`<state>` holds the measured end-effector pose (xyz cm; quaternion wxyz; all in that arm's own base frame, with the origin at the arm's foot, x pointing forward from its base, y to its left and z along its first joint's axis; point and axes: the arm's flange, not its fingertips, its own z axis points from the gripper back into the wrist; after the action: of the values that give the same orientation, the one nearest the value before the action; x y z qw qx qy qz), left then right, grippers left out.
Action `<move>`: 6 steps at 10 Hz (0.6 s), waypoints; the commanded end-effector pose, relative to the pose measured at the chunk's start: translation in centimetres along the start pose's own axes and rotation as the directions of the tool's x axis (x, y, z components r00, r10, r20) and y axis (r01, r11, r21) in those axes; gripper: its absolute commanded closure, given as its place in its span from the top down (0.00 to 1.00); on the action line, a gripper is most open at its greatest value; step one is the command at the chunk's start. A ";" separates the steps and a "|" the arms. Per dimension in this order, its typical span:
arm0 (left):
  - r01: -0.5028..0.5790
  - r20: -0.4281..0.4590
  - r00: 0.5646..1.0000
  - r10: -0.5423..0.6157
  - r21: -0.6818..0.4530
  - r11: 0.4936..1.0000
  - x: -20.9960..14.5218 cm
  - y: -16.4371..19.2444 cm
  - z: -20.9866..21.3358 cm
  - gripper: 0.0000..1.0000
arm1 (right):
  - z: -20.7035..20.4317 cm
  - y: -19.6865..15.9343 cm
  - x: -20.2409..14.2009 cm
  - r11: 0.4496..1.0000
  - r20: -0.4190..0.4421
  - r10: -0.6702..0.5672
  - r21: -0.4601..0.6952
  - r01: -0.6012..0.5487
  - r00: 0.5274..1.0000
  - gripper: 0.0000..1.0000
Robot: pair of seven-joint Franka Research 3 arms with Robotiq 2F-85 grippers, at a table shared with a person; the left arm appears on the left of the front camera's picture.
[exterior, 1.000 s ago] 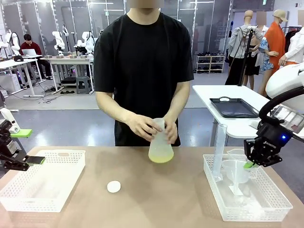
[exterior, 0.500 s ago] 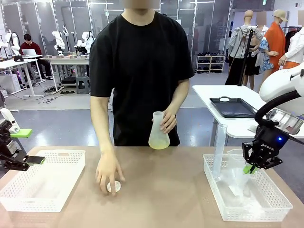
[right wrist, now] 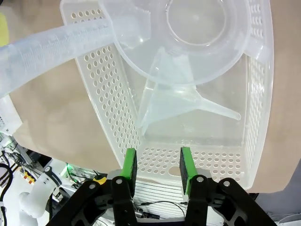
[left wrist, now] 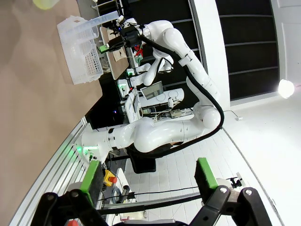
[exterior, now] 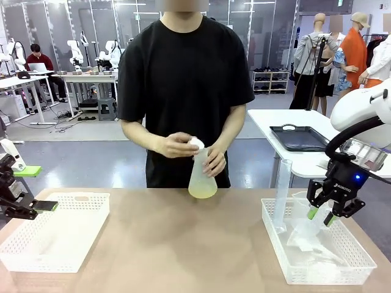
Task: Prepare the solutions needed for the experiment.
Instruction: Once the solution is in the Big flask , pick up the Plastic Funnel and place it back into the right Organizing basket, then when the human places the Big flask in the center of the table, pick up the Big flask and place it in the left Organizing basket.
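**Left fingers [exterior: 46, 206] and right fingers [exterior: 312, 213] open, flask [exterior: 202, 174] in a person's hands**

We see the left fingers spread wide with nothing between them, far to the robot's left of the flask, at the outer edge of a white basket [exterior: 55, 244]. In the left wrist view the green pads [left wrist: 91, 181] stand well apart with only air between them.

The right fingers, to the robot's right of the flask, hang apart above a second white basket [exterior: 357, 259] and grip nothing. The right wrist view shows a clear gap between the two pads [right wrist: 130, 170]. Below them in that basket we make out a clear funnel [right wrist: 188, 108] lying on its side, a wide clear beaker [right wrist: 207, 28] and a tall measuring cylinder [exterior: 282, 189], upright at the basket's end nearest the flask.

The flask is at the far side of the bench [exterior: 183, 256], in front of the person. We cannot tell whether its base touches the bench. One hand [exterior: 214, 163] grips its body and the other hand [exterior: 173, 145] holds a white cap [exterior: 197, 143] at its mouth. We cannot tell whether the cap is seated. The yellow liquid [exterior: 202, 191], pale and watery, lies as a shallow layer in the bottom of the flask, showing through the frosted plastic.
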<state>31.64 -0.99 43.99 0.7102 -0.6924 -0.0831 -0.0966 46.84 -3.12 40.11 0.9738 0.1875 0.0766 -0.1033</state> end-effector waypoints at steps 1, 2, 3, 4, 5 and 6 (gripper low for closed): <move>0.006 -0.001 1.000 -0.006 -0.006 1.000 0.0 -0.2 0.0 1.00 | 0.0 -0.1 0.0 1.000 -0.001 -0.002 0.010 0.002 1.000 0.48; 0.006 -0.001 1.000 -0.006 -0.006 1.000 0.0 -0.2 0.0 1.00 | 0.0 -0.1 0.0 1.000 -0.001 -0.002 0.010 0.002 1.000 0.48; 0.006 -0.001 1.000 -0.006 -0.006 1.000 0.0 -0.2 0.0 1.00 | 0.0 -0.1 0.0 1.000 -0.001 -0.002 0.010 0.002 1.000 0.48; 0.006 -0.001 1.000 -0.006 -0.006 1.000 0.0 -0.2 0.0 1.00 | 0.0 -0.1 0.0 1.000 -0.001 -0.002 0.010 0.002 1.000 0.48; 0.006 -0.001 1.000 -0.006 -0.006 1.000 0.0 -0.2 0.0 1.00 | 0.0 -0.1 0.0 1.000 -0.001 -0.002 0.010 0.002 1.000 0.48; 0.006 -0.001 1.000 -0.006 -0.006 1.000 0.0 -0.2 0.0 1.00 | 0.0 -0.1 0.0 1.000 -0.001 -0.002 0.010 0.002 1.000 0.48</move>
<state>31.64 -0.99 43.99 0.7102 -0.6924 -0.0831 -0.0966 46.80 -3.11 40.05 0.9737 0.1878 0.0776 -0.1034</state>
